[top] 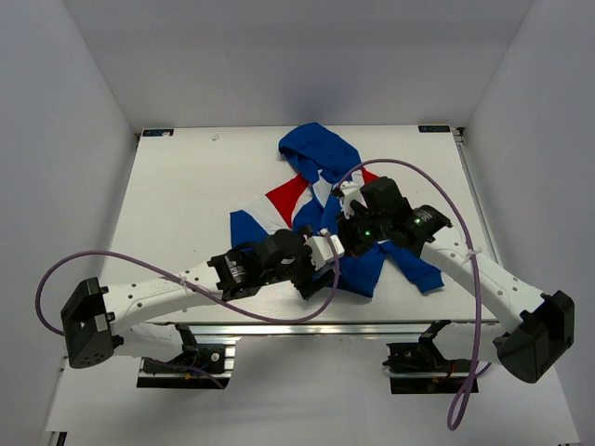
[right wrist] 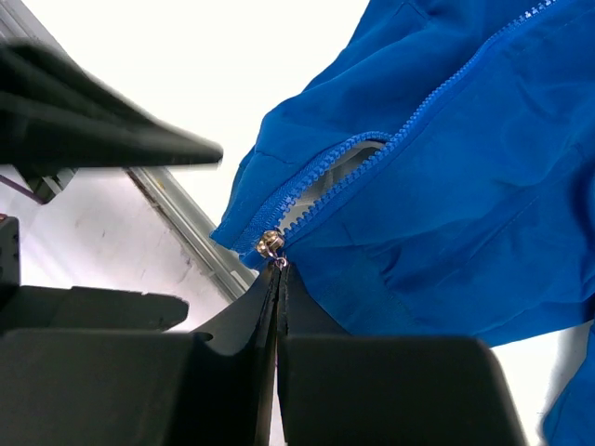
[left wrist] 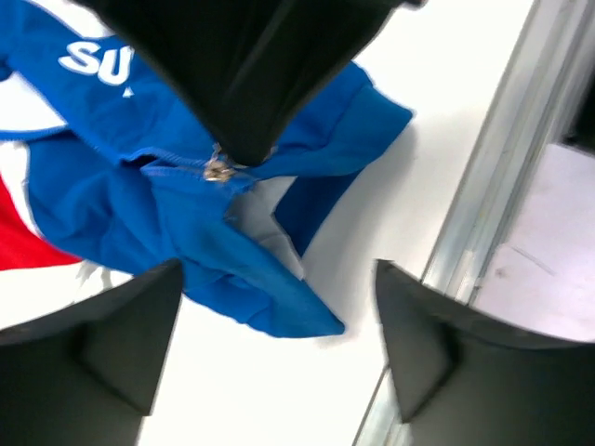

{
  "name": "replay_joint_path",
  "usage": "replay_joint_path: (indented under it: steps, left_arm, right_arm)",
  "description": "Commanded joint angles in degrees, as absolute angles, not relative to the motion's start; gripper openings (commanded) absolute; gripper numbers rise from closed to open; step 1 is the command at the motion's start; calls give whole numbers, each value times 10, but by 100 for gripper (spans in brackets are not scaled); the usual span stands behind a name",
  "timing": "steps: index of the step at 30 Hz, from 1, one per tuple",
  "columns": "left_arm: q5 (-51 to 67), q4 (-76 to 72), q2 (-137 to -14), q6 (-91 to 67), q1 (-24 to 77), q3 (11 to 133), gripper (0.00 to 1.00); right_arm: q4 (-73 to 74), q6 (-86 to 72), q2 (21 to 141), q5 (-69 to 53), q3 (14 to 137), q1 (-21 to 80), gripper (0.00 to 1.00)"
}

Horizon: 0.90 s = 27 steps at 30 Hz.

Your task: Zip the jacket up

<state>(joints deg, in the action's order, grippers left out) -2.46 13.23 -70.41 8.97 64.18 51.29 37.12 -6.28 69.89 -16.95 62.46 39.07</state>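
your right gripper [right wrist: 279, 271], nearest the lens, is pinching the silver metal zipper pull [right wrist: 270, 244], tips pressed together. your left gripper [left wrist: 277, 279] is hovering spread wide, gripping nothing. the soft royal blue hooded jacket [top: 290, 197] is lying right of centre in the top view on the white table [top: 186, 186]. the pull is sitting near the jacket's bottom edge with teeth gaping beyond it, so nearly the whole zip is likely waiting for you.

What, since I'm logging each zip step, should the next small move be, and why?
Probably close the open left gripper on the hem corner of the royal blue fabric jacket, seen between its fingers. The right gripper is shut on the small metal zipper pull, teeth gaping above; anchoring the hem should stop the fabric dragging.
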Motion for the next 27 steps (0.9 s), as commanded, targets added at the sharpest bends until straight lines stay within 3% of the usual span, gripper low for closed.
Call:
replay_joint_path:
  steps: [1,9,12,15,16,19,20,21,27]
  left_arm:
    - [-68,137,-704,79,642,535,98]
    - [-116,58,-727,105,642,525,98]
    - [-92,59,-749,123,642,532,93]
    - [-96,62,-765,129,642,539,70]
    - [-96,63,-766,131,642,540,57]
    - [-98,64,-770,135,642,540,36]
    - [-98,62,-770,135,642,540,12]
    - [-97,62,-768,135,642,541,0]
    - [-91,69,-738,124,648,534,0]
  right_arm:
    - [350,-63,691,-185,647,389,0]
    - [348,-66,690,-196,645,388,0]
    - [345,-70,692,-203,646,389,0]
    - [343,-70,694,-203,645,388,0]
    - [344,-71,694,-201,645,388,0]
    - [345,-72,695,-194,649,388,0]
    - [344,-71,696,-193,650,388,0]
    - [343,-71,698,-192,650,388,0]
    - [339,-91,718,-122,658,388,0]
